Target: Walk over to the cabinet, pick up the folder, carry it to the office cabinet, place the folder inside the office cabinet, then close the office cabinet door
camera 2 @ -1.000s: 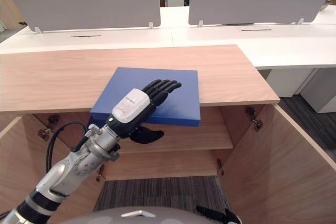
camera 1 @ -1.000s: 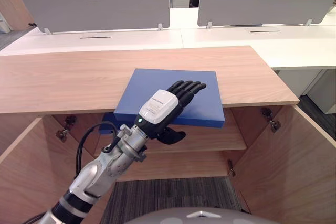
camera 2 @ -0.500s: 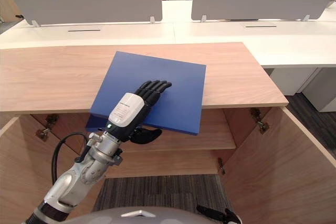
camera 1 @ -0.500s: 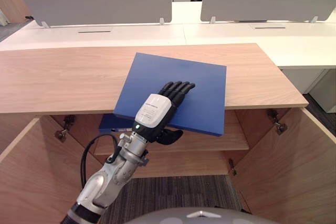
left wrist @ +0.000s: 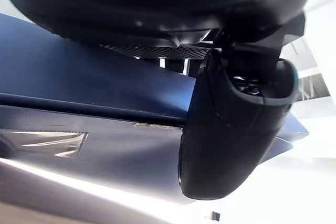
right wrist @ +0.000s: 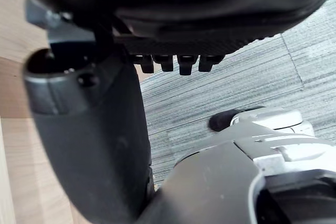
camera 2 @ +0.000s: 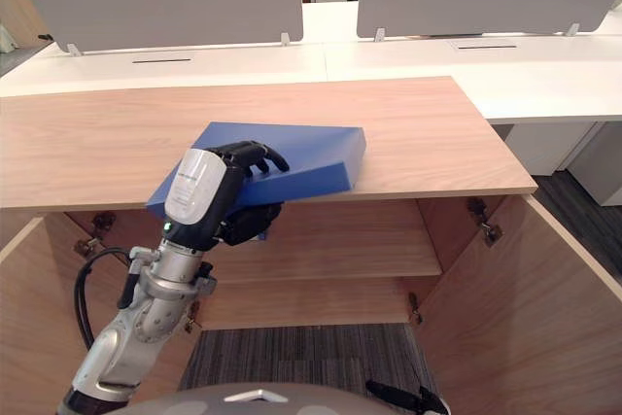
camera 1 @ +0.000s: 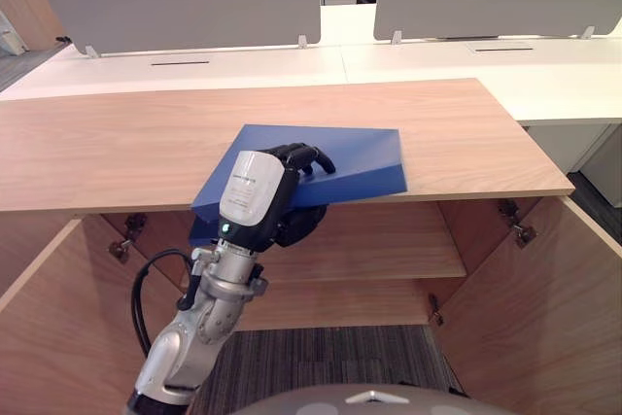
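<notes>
The blue folder [camera 1: 355, 157] lies tilted on the wooden cabinet top [camera 1: 107, 143], its near left corner hanging over the front edge. My left hand [camera 1: 255, 191] is shut on that overhanging part, fingers curled over the top face and thumb underneath. Up close in the left wrist view, the thumb [left wrist: 231, 135] presses against the folder's blue underside [left wrist: 79, 87]. My right hand [right wrist: 89, 129] hangs low over the grey carpet, fingers straight and holding nothing.
Below the top, the cabinet stands with both doors swung out, the right door [camera 1: 544, 308] and the left door [camera 1: 44, 328], and a shelf [camera 1: 389, 250] inside. White desks with grey divider screens [camera 1: 185, 7] stand behind the cabinet.
My left hand's fingers went from lying straight on the folder to curling over its front edge. The folder shifted to the left and now sits tilted in the grip.
</notes>
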Controlling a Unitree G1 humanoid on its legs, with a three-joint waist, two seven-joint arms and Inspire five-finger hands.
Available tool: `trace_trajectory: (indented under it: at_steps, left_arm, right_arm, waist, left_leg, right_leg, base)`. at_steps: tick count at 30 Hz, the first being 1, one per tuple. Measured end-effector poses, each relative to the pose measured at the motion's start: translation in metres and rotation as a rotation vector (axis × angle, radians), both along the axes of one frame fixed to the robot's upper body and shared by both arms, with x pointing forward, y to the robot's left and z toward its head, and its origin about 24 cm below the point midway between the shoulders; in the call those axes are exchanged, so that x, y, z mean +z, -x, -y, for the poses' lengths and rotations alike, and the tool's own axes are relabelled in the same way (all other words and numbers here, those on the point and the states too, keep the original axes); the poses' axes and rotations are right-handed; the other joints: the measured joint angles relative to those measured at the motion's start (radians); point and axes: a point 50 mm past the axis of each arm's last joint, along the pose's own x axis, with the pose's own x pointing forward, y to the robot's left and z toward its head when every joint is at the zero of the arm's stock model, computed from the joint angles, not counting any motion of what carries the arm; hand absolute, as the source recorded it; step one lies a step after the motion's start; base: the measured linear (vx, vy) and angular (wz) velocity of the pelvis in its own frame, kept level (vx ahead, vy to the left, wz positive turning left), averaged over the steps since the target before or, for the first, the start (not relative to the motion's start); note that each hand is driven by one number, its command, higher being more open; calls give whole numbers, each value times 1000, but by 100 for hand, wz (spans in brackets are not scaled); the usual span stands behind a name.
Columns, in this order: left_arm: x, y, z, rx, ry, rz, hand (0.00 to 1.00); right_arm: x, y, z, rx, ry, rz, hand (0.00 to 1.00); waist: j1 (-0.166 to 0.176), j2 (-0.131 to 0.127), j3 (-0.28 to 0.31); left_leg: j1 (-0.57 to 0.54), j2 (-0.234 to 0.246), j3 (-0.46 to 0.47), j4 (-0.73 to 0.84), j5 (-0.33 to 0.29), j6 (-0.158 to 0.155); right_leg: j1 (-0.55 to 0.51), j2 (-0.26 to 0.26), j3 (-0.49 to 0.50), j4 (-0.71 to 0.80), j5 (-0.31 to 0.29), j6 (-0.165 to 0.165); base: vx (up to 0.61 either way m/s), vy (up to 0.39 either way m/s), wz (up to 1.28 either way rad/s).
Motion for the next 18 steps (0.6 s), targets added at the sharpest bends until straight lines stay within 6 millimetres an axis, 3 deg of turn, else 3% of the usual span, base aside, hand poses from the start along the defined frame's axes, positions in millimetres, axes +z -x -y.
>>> trace_trajectory:
  at_steps: [7, 13, 18]
  left_arm:
    - [1, 1, 4, 6, 118, -25, 0]
    - [16, 4, 11, -41, 374, -12, 0]
    - [26, 3, 18, -112, 580, -10, 0]
  right_arm:
    - [0, -1, -2, 5, 5, 1, 100]
    - [3, -7, -4, -21, 22, 65, 100]
    - [13, -24, -10, -53, 40, 206, 100]
  waist:
    - [3, -6, 1]
    - [3, -8, -1]
    - [-7, -10, -13]
  left_leg:
    - [-5, 1, 7, 6, -3, 0]
    - [-23, 5, 39, 31, -18, 1]
    - [-49, 9, 63, 53, -28, 0]
  right_leg:
    - [-5, 1, 18, 1, 1, 1]
    - [-27, 4, 54, 13, 2, 4]
    - [-59, 8, 81, 23, 7, 8]
  base:
    - [-18, -29, -3]
    - [-27, -22, -16]
    - [-22, -27, -15]
